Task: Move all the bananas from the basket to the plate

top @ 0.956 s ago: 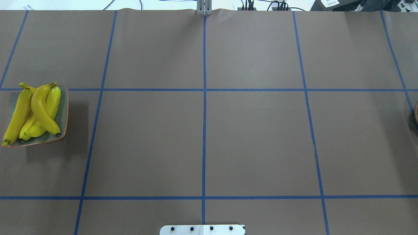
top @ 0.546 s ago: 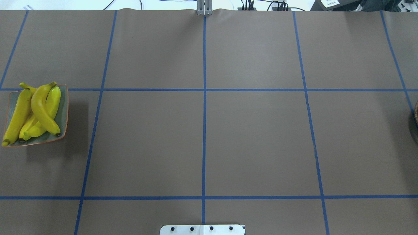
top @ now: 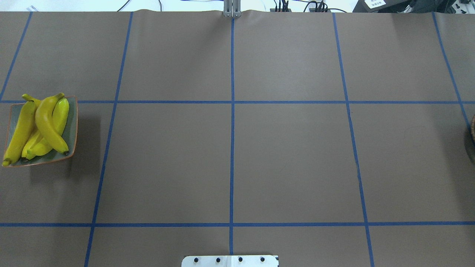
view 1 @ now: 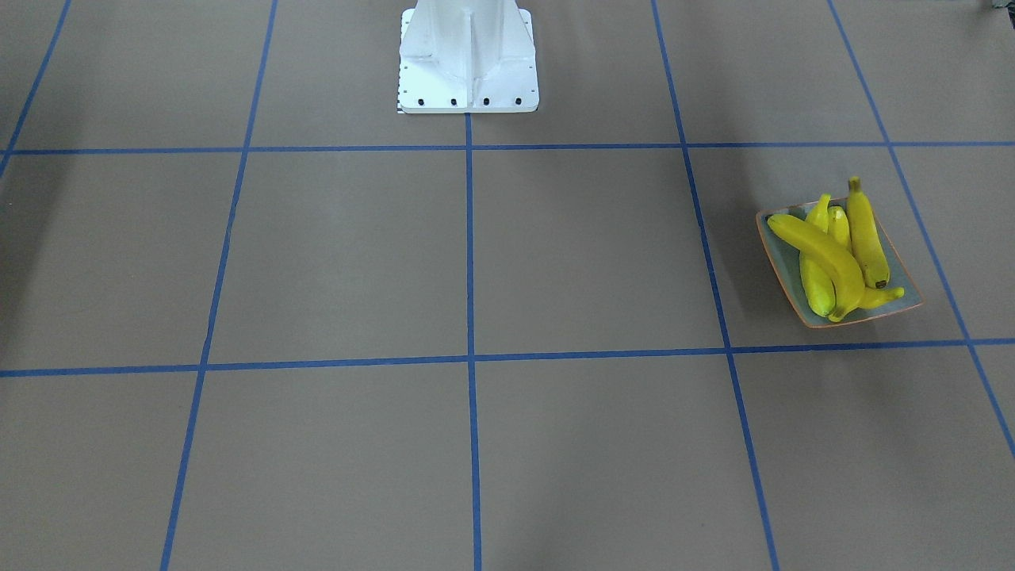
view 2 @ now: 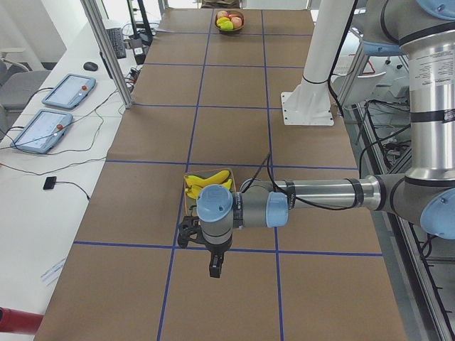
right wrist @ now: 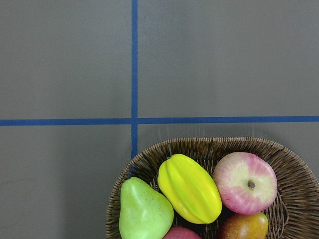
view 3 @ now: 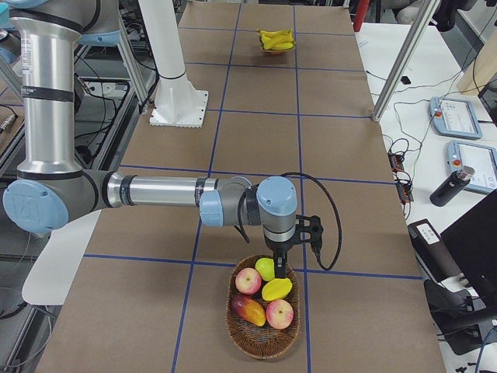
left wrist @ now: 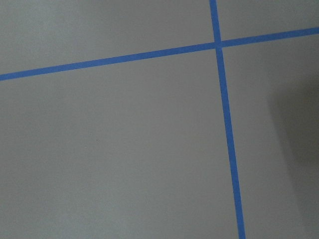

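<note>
The bananas (top: 37,128) lie heaped on the plate (top: 72,148) at the left end of the table (top: 289,155), one slung across the others, with a tip poking past the rim.

The left arm (view 2: 320,193) reaches out level over the table, wrist bent straight down. The left gripper (view 2: 214,271) hangs above the cloth well to the left of the plate, touching nothing. From this side I cannot tell how its jaws stand.

At the far end, the right arm (view 3: 155,191) stretches out level too, wrist down. The right gripper (view 3: 277,261) hangs over the inner edge of the basket (right wrist: 199,145), which holds a pear (right wrist: 144,211), an apple (right wrist: 245,182) and a ribbed yellow fruit (right wrist: 189,188). I cannot tell whether its jaws are parted either.
</note>
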You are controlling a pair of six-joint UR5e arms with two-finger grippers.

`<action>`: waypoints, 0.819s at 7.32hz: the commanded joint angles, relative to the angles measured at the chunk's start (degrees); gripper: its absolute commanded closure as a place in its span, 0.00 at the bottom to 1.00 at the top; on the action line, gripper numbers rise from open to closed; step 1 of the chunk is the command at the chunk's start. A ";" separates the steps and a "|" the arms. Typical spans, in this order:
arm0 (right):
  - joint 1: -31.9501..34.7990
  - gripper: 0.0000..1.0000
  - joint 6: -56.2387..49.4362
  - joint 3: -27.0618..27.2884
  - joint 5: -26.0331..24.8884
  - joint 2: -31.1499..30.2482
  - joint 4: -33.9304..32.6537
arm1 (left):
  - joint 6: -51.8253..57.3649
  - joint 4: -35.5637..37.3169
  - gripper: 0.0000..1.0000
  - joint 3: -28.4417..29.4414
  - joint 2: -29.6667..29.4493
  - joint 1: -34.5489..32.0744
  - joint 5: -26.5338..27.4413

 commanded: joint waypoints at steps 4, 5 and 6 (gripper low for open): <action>-0.31 0.00 0.10 0.01 -0.15 -0.35 0.13 | 0.08 -0.09 0.00 2.42 0.06 0.09 -0.03; -0.31 0.00 0.10 0.01 -0.06 -0.35 0.13 | -0.01 -0.17 0.00 2.07 -0.02 0.09 -0.12; -0.31 0.00 0.19 -0.07 -0.06 -0.35 0.04 | 0.08 -0.18 0.00 1.98 -0.02 0.09 -0.12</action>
